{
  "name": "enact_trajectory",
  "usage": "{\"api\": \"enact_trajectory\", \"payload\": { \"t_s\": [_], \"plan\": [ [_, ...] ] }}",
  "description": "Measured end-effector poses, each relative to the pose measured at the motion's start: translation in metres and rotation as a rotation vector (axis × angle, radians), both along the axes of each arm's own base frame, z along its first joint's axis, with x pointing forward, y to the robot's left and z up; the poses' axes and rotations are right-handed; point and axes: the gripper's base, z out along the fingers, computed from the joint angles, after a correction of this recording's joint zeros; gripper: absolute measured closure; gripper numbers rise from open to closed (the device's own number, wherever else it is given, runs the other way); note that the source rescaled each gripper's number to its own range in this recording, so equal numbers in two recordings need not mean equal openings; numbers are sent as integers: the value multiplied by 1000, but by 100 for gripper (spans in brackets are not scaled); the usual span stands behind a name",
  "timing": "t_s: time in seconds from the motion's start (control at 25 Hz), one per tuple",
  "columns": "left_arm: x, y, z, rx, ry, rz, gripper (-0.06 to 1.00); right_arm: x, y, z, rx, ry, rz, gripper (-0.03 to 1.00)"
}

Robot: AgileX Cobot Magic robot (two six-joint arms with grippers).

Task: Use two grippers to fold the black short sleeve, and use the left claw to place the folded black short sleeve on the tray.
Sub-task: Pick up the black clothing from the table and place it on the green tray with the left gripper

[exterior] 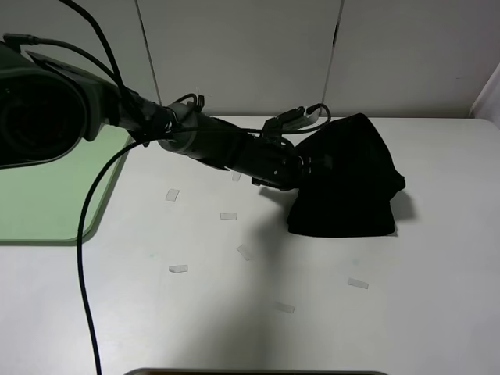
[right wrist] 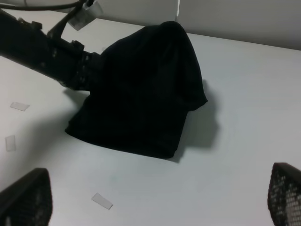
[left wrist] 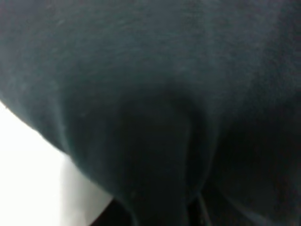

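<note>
Judging from the high view, the folding looks done: the shirt [exterior: 344, 183] lies as a compact dark bundle on the table [exterior: 437, 312], right of centre, well apart from the tray [exterior: 47, 199] at the left edge, which holds nothing of it yet. What is left is the carry and the drop onto the tray. The left claw [exterior: 303, 166] reaches across the middle and presses into the bundle's left side; its tips are buried in cloth, so the jaws' gap cannot be read here. The right claw is out of this view.

Left wrist view: black fabric [left wrist: 155, 94] fills almost all of it, bunched into a ridge right against the lens, which suggests the claw is closing on a fold, with dark fingertips just showing at the bottom edge.

Right wrist view: the left arm [right wrist: 42, 52] meets the bundle [right wrist: 146, 94] at its edge, one side of the cloth humped up. The right claw [right wrist: 155, 200] hangs clear above bare table, fingers [right wrist: 28, 197] spread wide, gripping nothing.
</note>
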Motion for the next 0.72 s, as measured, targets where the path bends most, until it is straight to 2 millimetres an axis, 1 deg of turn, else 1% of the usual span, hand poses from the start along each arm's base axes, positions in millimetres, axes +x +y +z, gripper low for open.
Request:
{"api": "enact_trajectory", "payload": {
  "t_s": [0.16, 0.24, 0.36, 0.48, 0.56, 0.64, 0.72],
  "plan": [
    [8, 20, 16, 96, -105, -184, 84, 0, 0, 0, -2, 0, -1, -3],
    [13, 36, 27, 148, -135, -261, 85, 0, 0, 0, -2, 0, -1, -3],
    [21, 67, 43, 258, -135, -345, 85, 0, 0, 0, -2, 0, -1, -3],
    [29, 101, 62, 374, -101, -356, 85, 0, 0, 0, -2, 0, -1, -3],
    [34, 125, 74, 439, -85, -324, 85, 0, 0, 0, -2, 0, -1, -3],
    [36, 148, 88, 500, -100, -294, 85, 0, 0, 0, -2, 0, -1, -3],
    [35, 173, 96, 548, -107, -255, 85, 0, 0, 0, -2, 0, -1, -3]
  ]
}}
